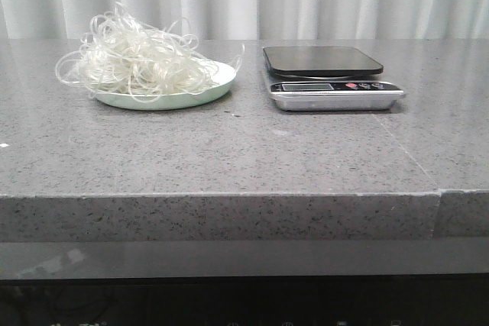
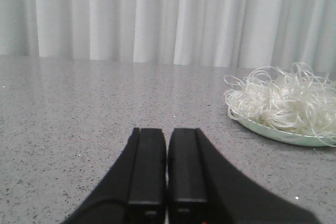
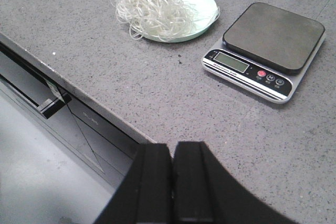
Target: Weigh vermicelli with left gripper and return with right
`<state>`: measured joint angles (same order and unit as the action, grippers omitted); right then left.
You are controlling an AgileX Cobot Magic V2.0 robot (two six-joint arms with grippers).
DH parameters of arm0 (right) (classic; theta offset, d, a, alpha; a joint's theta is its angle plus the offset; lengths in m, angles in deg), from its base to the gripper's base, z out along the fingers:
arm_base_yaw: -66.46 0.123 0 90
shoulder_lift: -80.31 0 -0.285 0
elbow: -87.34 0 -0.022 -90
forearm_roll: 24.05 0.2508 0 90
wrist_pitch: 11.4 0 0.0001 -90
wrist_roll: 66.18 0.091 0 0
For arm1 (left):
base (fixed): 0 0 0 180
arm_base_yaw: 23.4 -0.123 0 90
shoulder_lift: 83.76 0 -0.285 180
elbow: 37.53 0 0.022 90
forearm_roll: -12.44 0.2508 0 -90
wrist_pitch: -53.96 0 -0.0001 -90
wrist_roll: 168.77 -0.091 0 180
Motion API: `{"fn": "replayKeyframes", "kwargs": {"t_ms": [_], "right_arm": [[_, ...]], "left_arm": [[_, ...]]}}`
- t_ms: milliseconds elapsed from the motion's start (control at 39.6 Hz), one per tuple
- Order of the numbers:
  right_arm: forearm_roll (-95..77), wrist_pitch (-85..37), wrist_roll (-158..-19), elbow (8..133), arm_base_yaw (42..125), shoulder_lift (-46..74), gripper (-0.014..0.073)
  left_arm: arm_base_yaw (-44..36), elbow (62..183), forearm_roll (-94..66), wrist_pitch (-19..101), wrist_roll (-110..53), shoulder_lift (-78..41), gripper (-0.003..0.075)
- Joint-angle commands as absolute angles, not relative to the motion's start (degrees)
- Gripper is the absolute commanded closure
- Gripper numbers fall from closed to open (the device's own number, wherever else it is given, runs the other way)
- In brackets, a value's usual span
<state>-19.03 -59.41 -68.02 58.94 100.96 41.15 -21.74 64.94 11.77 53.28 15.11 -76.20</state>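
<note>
Soft, even, bright light; faint shadows; slightly grainy focus.

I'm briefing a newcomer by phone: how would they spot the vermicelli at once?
Look at the grey stone table: two things sit side by side on it. Left of the kitchen scale is a pale green plate, and heaped on it is the vermicelli. It is a loose, whitish, translucent tangle of looping strands, unlike the flat dark scale.

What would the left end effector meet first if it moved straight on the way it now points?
Probably nothing on the table. The shut left end effector points over bare grey table toward the white curtain. The vermicelli on its plate lies off to one side. Depth is unclear.
</note>
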Motion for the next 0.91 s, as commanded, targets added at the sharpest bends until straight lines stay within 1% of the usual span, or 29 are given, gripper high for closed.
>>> {"fn": "replayKeyframes", "kwargs": {"t_ms": [0, 177, 303, 606, 732, 883], "right_arm": [[-19.3, -55.5, -68.1, 60.3, 100.9, 40.9, 0.0429], [-19.5, -55.1, -68.1, 59.5, 100.4, 41.5, 0.0429], [-19.4, -51.0, -68.1, 55.7, 95.1, 44.7, 0.0429], [-19.4, -26.4, -68.1, 33.5, 77.7, 60.5, 0.0429], [-19.4, -18.8, -68.1, 24.6, 72.4, 65.6, 0.0429], [-19.4, -13.5, -68.1, 15.8, 68.8, 70.1, 0.0429]], "left_arm": [[-21.8, 62.9, 11.3, 57.9, 15.5, -77.5, 0.0566], [-21.8, 62.9, 11.3, 57.9, 15.5, -77.5, 0.0566], [-21.8, 62.9, 11.3, 57.9, 15.5, -77.5, 0.0566], [-21.7, 62.9, 11.3, 57.9, 15.5, -77.5, 0.0566], [-21.7, 62.9, 11.3, 57.9, 15.5, -77.5, 0.0566], [-21.7, 62.9, 11.3, 57.9, 15.5, -77.5, 0.0566]]}}
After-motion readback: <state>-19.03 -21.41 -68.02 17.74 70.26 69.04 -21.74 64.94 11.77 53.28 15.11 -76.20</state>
